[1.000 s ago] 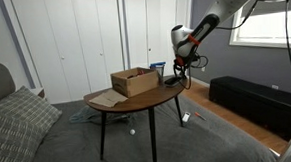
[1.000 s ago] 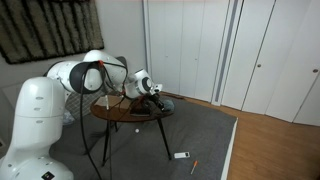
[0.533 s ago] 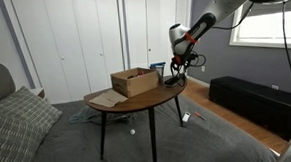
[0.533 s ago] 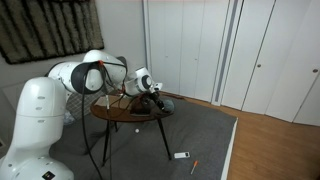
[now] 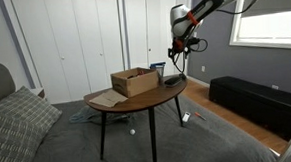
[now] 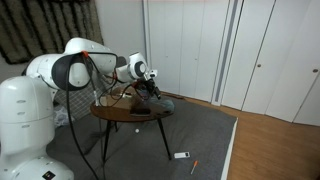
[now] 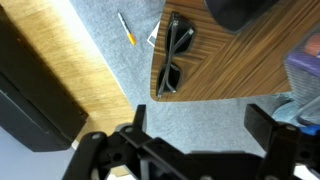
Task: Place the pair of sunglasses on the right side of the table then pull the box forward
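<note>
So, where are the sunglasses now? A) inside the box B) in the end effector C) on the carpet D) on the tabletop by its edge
D: the wrist view shows the sunglasses lying on the table near its edge, the end effector open and empty.

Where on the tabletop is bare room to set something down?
Bare wood runs along the table's near rim in an exterior view, between the tan sheet and the sunglasses, in front of the box. Crowded: around box and sheet.
</note>
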